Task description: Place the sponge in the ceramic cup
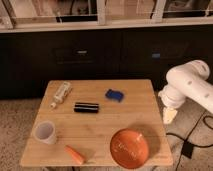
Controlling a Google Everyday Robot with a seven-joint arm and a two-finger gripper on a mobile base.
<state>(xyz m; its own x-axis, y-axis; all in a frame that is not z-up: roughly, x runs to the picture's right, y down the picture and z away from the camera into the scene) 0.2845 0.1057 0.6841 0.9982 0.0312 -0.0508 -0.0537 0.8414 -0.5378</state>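
One sponge (114, 94) lies back right on the bench (110, 125), one cup (45, 132) front left, well apart (also one bottle (61, 93), one black bar (86, 107), one carrot (75, 154), one plate (131, 148)). The pincer (170, 116) hangs beside the right edge; its state I cannot tell.

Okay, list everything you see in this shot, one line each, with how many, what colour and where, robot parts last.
sponge: one, bright blue, far side of the table, right of centre
ceramic cup: one, pale whitish-grey, upright, near left corner
bottle: one, clear, lying down, far left
bar: one, black, oblong, mid-table, between bottle and sponge
carrot-shaped item: one, orange, near edge, right of the cup
plate: one, orange, near right corner
table: one, light wood
cabinets: dark, behind the table
arm: one, white, right of the table
gripper: one, pale, pointing down beside the table's right edge
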